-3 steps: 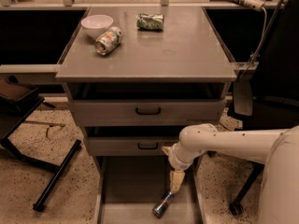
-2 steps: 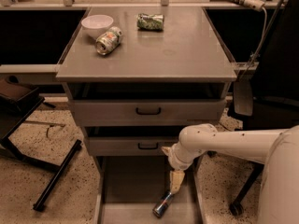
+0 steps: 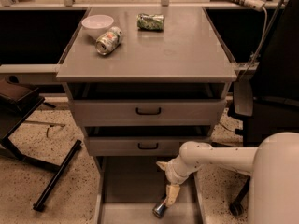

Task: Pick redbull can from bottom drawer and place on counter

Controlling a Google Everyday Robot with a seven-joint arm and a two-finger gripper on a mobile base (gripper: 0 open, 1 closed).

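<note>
We see the bottom drawer (image 3: 131,185) pulled out at the foot of the cabinet (image 3: 196,112). The redbull can (image 3: 160,210) is inside that drawer, far out from the cabinet front and a bit right of the middle. It lies on its side. The gripper (image 3: 167,202) is down in the drawer too, right at one end of the can. It is open and does not squeeze the can.

The white arm (image 3: 210,155) comes in from the cabinet's right side and bends down into the drawer.

Two small drawers (image 3: 117,112) sit higher up in the cabinet, each with a black handle. Both are open a crack.

The counter (image 3: 163,55) is the cabinet's flat grey top. A white bowl (image 3: 97,24) stands at its back left. A wider can (image 3: 109,40) lies on its side just beside the bowl. A green can (image 3: 150,21) lies at the back, near the middle.

A dark chair (image 3: 271,101) stands to the right of the cabinet.
</note>
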